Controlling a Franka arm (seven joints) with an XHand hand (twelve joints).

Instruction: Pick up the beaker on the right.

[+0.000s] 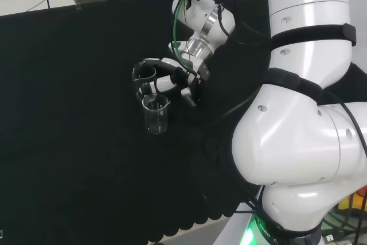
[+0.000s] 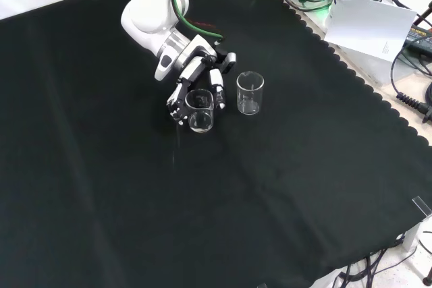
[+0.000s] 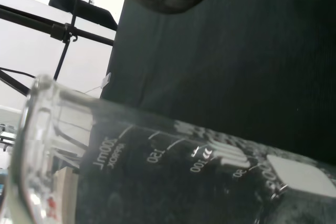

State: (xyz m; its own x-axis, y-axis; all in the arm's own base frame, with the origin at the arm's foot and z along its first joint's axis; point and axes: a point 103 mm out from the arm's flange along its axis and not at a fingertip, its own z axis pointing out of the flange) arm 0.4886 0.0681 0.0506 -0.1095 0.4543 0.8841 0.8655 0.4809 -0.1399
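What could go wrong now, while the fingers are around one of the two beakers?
1. The hand curls round one beaker, and the second beaker stands close beside it, so a sideways swing might knock it over.
2. The held beaker is smooth clear glass; it could slip or tilt when lifted.

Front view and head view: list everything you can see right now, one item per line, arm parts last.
Beaker in the hand: one, clear glass, on the cloth left of the other beaker in the front view, fingers curled round it.
Free beaker: one, clear glass, upright on the cloth, apart from the hand; nearer in the head view.
Black cloth: one, covers the bench.
Paper sheet: one, white, off the cloth at the front view's upper right.
Cables: several, black, at the front view's right edge.
Arm: one, white.
Hand: one, black and white.
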